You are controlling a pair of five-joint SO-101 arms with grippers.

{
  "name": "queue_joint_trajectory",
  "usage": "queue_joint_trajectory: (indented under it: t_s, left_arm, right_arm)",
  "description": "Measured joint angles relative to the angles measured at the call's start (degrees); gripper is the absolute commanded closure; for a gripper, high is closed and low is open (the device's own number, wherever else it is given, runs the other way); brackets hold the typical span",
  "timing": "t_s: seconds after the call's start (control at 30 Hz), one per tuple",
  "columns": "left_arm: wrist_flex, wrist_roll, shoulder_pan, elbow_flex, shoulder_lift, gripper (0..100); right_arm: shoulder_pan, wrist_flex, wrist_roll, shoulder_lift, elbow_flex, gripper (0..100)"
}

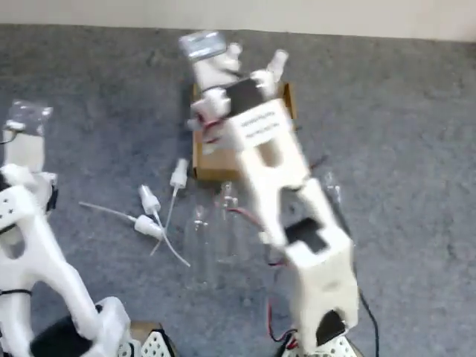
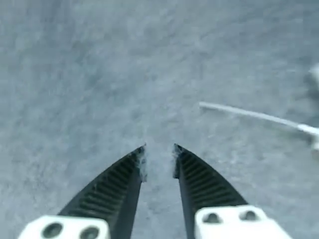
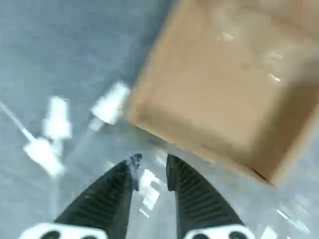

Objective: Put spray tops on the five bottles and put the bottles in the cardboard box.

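Jaws on both arms are narrowly parted and empty, the right pair poised just beside the cardboard box [image 3: 224, 84].

Your right gripper [image 3: 151, 167] hangs, fingers slightly parted, over a clear bottle [image 3: 149, 191]; cardboard box [image 3: 224, 84] just beyond, three spray tops [image 3: 57, 119] beside it.

A grey carpeted table [image 1: 416, 111] carries a cardboard box [image 1: 204, 167], bottles [image 1: 199, 245] and loose spray tops [image 1: 149, 201].
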Motion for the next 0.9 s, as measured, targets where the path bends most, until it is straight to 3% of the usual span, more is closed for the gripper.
queue_joint_trajectory:
  t_s: [0.13, 0.23, 0.47, 0.9]
  left_arm:
    - [2.5, 4.2, 7.2, 0.0, -3.0, 93]
    - [2.8, 8.4, 14.2, -0.1, -2.1, 86]
    - [2.0, 18.6, 28.6, -2.7, 7.8, 82]
    - [0.6, 28.2, 38.6, -18.5, 29.2, 82]
  right_arm:
    - [11.1, 0.0, 8.4, -15.0, 18.8, 86.5]
    - [20.1, -1.7, 13.4, -23.9, 30.9, 81.3]
    - [35.8, -13.8, 18.8, -27.1, 50.5, 78.9]
    - [38.4, -26.0, 19.1, -25.2, 66.0, 78.9]
